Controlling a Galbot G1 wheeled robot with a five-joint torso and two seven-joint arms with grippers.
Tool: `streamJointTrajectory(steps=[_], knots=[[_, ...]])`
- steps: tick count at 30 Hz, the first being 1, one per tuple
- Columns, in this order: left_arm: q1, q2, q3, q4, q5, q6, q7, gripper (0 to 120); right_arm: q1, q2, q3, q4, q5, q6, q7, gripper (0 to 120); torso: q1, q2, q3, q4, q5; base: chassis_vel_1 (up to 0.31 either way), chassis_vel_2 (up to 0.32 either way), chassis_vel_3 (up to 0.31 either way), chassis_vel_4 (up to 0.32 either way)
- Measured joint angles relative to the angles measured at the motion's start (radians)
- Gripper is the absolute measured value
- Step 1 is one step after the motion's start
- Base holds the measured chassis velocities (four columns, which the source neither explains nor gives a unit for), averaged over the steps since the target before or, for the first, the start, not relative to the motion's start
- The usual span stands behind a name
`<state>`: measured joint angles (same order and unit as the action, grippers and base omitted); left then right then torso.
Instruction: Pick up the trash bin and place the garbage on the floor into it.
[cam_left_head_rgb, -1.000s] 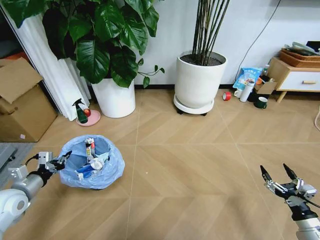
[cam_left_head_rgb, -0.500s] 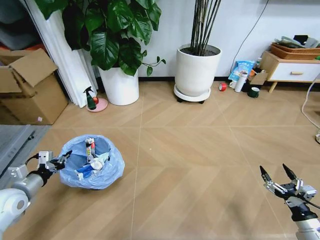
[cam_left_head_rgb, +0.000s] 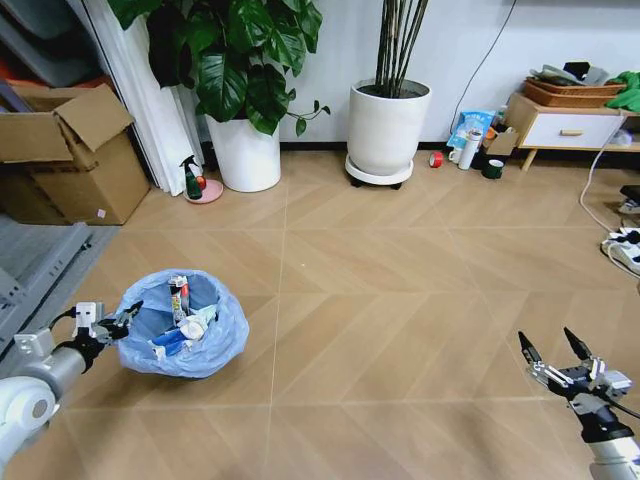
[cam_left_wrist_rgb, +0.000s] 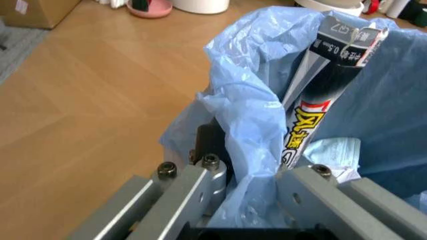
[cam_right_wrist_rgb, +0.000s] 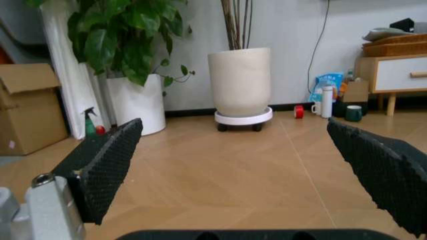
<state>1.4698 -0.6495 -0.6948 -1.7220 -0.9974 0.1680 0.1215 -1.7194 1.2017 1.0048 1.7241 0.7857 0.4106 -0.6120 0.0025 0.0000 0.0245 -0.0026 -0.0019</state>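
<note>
Since my camera pulled back, left end effector (cam_left_head_rgb: 128, 317) stays clamped on trash bin (cam_left_head_rgb: 186, 325) rim, right end effector (cam_left_head_rgb: 555, 350) spread wide.

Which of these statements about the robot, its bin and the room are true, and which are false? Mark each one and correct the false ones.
1. The left tool grips the rim of the bin. True.
2. The right tool holds a paper wad. False: it is open and holds nothing.
3. The bin has a light-blue bag with litter inside. True.
4. The bin lies tipped on its side. False: it is upright, its mouth facing up.
5. A spray bottle stands on the floor near a white plant pot. True.
6. The cardboard box is to the robot's right. False: it is on the left.
</note>
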Motion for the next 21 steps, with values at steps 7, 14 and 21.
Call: streamJointTrajectory(steps=[7,14,21], knots=[[0.000,0.000,0.000,0.000,-0.001,0.000,0.000,0,0.000,-0.001,0.000,0.000,0.002,0.000,-0.002,100,0.000,0.000,0.000,0.0000,0.0004,0.241,-0.235,-0.224,0.243],[0.000,-0.003,0.001,-0.004,0.000,0.000,-0.002,0,0.001,-0.004,-0.001,0.000,0.005,0.001,-0.004,100,0.000,0.000,0.000,0.0001,0.0002,0.221,-0.225,-0.213,0.223],[0.002,-0.008,0.003,-0.006,0.002,0.000,-0.004,0,0.003,-0.006,-0.004,0.000,0.007,0.002,-0.007,100,0.000,0.000,0.000,0.0002,-0.0001,0.215,-0.221,-0.223,0.218]])
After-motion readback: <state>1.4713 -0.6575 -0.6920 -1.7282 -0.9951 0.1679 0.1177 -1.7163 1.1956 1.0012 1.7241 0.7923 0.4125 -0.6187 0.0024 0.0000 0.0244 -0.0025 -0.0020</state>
